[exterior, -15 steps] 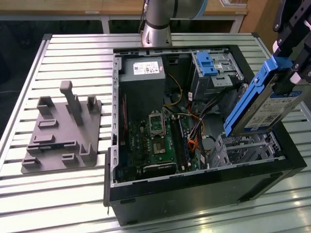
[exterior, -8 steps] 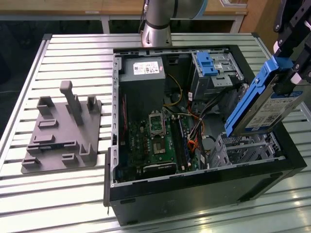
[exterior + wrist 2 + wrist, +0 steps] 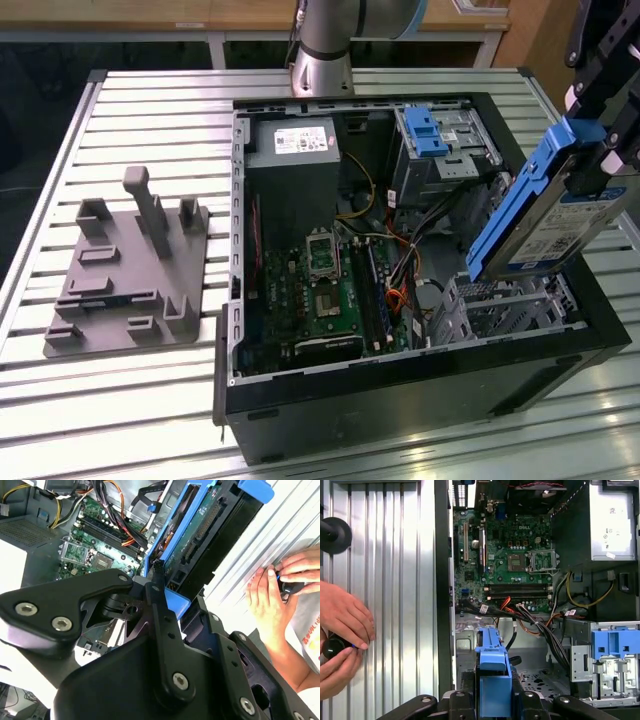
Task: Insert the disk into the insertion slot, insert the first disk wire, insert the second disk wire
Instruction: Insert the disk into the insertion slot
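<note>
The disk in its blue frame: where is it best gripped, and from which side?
Probably the upper end of the blue frame, from above, where the gripper now clamps it. The disk hangs tilted with its lower end free over the grey cage, so holding the far end keeps the gripper clear of the cage walls.

A slatted metal table (image 3: pixel 150 130) carries a computer case (image 3: pixel 400 395) and fixture (image 3: pixel 125 285).
</note>
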`<state>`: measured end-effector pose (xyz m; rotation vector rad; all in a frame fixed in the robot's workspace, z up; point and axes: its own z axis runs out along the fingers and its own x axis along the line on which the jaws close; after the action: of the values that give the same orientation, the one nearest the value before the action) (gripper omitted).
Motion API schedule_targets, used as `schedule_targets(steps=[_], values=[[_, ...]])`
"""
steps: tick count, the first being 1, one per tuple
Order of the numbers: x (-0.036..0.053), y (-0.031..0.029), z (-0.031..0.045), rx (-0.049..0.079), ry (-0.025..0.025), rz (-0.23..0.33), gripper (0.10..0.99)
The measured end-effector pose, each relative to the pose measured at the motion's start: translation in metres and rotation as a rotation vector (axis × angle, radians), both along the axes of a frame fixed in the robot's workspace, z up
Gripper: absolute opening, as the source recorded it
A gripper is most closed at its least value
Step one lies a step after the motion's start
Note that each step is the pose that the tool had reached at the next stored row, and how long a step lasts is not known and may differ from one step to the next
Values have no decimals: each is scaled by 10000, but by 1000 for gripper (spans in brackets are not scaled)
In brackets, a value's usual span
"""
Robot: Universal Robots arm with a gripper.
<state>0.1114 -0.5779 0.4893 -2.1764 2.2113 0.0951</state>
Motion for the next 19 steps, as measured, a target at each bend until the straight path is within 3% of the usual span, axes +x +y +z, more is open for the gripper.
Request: schedule_targets(steps=[6, 19], values=[[7, 1, -2, -3, 0, -1, 365], [149, 0, -22, -4, 0, -1, 365]])
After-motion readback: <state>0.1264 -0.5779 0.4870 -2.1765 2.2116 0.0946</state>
